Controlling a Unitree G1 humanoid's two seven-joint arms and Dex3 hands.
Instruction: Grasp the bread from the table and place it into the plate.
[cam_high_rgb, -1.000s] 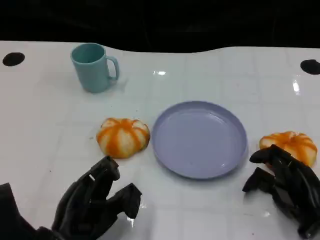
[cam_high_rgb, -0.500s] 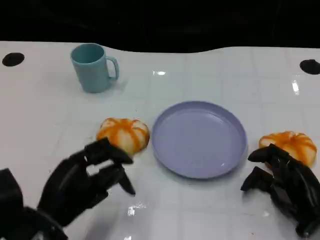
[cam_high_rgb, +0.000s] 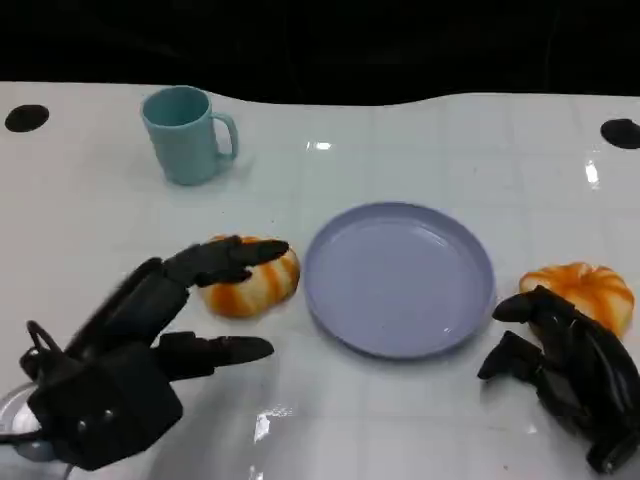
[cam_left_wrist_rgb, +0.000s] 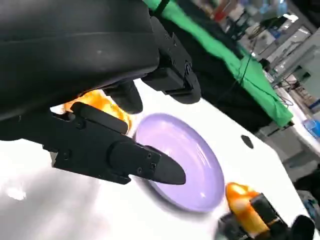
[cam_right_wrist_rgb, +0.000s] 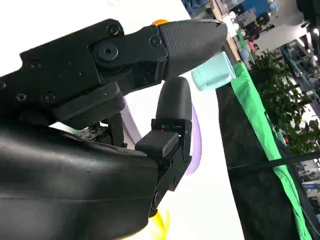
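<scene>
Bread (cam_high_rgb: 245, 277) beside plate (cam_high_rgb: 400, 280), under left hand (cam_high_rgb: 150, 340) fingers, spread, not gripping. Right hand (cam_high_rgb: 565, 370) loosely curled, empty. Risk: shallow grip, bread slipping or pushed into plate.

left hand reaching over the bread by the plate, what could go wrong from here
The left hand is open, its fingers spread over the left bread; closing off-centre may roll the round bun away. That bread sits close to the plate rim, so a push could nudge the plate. The right hand beside the right bread might bump it.
</scene>
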